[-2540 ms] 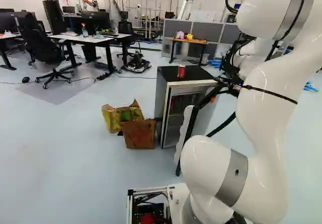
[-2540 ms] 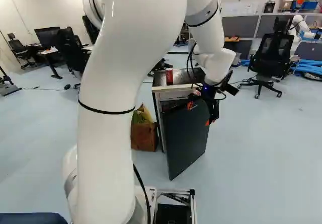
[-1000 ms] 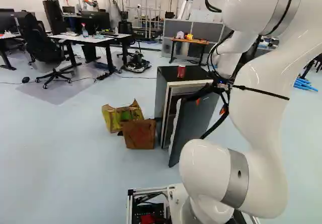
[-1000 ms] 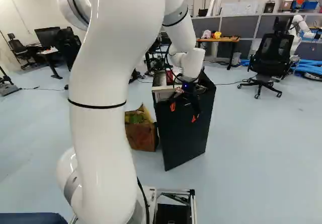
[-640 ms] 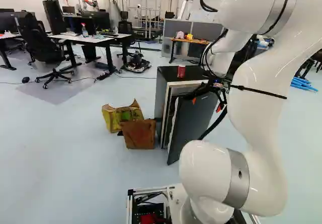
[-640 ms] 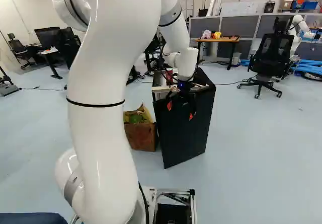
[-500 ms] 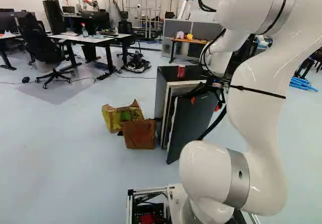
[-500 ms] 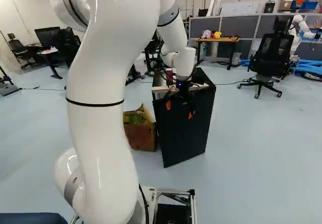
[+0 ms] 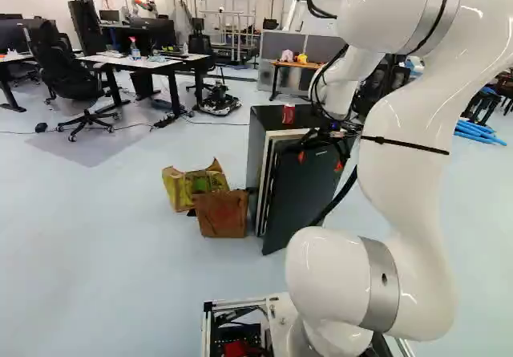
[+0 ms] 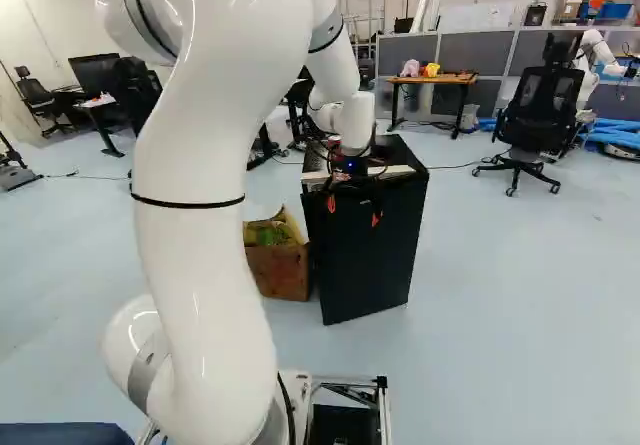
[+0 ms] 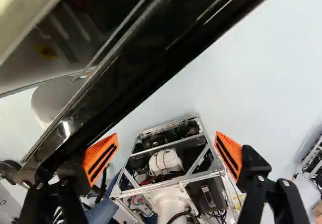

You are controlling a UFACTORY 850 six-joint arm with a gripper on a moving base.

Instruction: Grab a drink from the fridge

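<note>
Red can [image 9: 288, 115] beyond the end effector [image 10: 353, 211]

Robotics lab: another robot [image 10: 592, 55], desks [image 9: 148, 62], monitors [image 10: 95, 73].

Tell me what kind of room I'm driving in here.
Probably a robotics lab or workshop: another robot stands by the partitions, and desks with office chairs share the open floor.
</note>
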